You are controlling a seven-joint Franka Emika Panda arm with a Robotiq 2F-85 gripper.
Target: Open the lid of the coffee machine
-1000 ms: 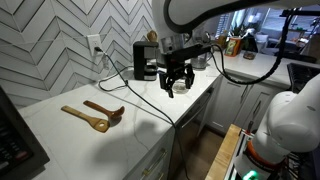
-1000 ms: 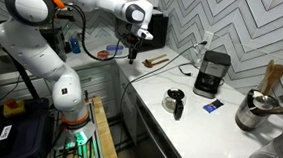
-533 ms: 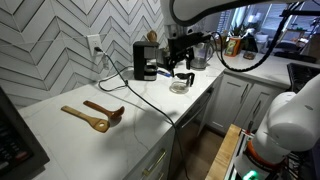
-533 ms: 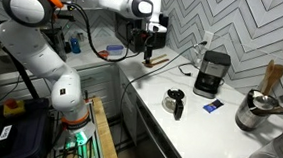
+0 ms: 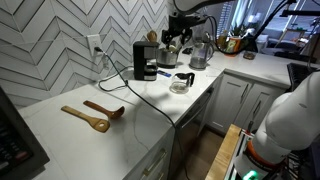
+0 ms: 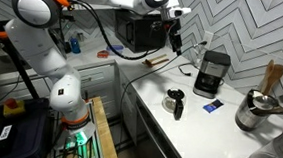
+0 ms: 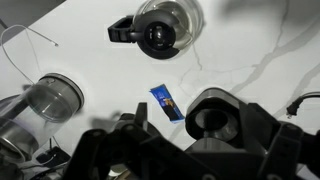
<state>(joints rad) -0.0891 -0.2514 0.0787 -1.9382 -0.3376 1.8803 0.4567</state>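
Observation:
The black coffee machine [image 5: 145,60] stands at the back of the white counter by the chevron tile wall, its flat lid [image 5: 146,45] down; it also shows in an exterior view [image 6: 212,74]. My gripper [image 5: 172,36] hangs in the air above and beside it, apart from the lid, and is also seen high up in an exterior view [image 6: 175,33]. In the wrist view the machine [image 7: 212,116] lies below my dark, blurred fingers [image 7: 195,152], which look spread and hold nothing.
A glass carafe [image 5: 182,82] with a black handle stands on the counter in front of the machine. A steel pot of utensils [image 6: 255,109] is beside it. A blue packet [image 7: 167,102] lies between them. Wooden spoons [image 5: 95,115] lie further along. A dark cord [image 5: 130,85] crosses the counter.
My gripper has risen from lower down and moved up and back towards the coffee machine. The things on the counter have not moved.

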